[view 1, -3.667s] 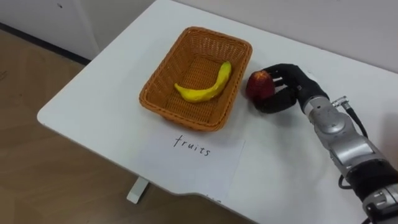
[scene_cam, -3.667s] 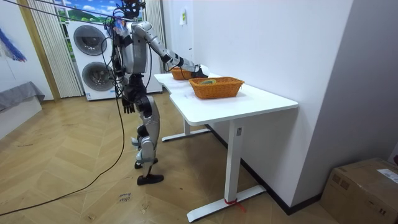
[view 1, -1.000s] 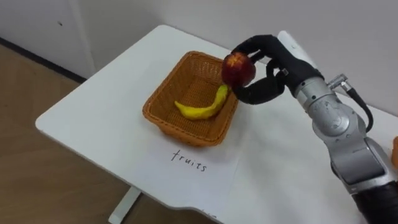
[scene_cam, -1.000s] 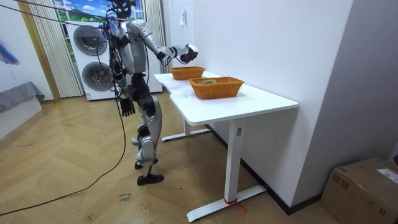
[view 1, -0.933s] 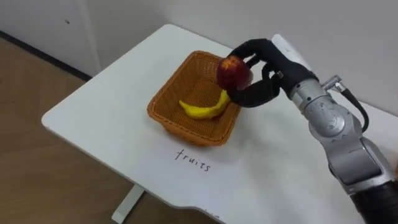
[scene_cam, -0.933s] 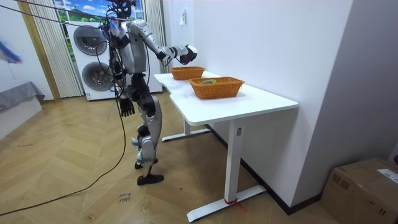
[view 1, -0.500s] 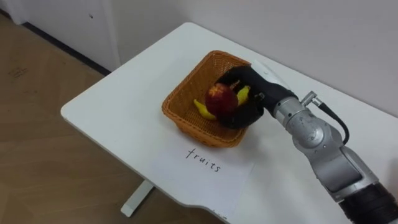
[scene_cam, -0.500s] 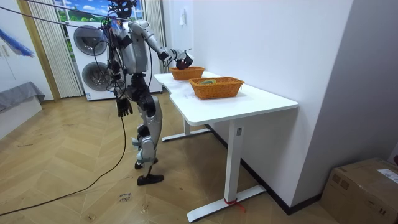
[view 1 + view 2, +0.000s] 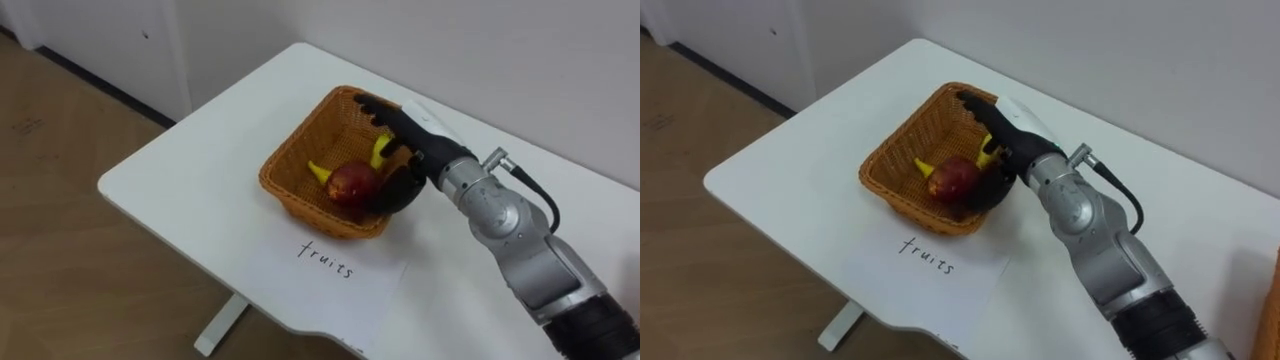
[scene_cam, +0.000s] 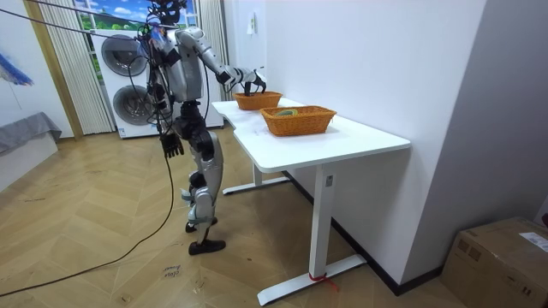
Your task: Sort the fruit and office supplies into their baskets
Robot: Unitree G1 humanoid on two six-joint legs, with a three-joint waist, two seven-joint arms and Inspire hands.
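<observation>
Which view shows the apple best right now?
The left eye view: the apple lies in the basket, partly covered by the right hand. The right eye view shows it similarly; the room view is too distant to tell.

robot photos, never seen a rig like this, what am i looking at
It is a humanoid robot standing at a white table. Two pictures come from the cameras in its head, looking down at the work; the third comes from a camera across the room. On the table stand a wicker basket with a sheet of paper in front of it, and a second basket farther along. An apple and a banana lie in the first basket. The right hand is open over it, holding nothing. The left hand hangs by its side.
</observation>
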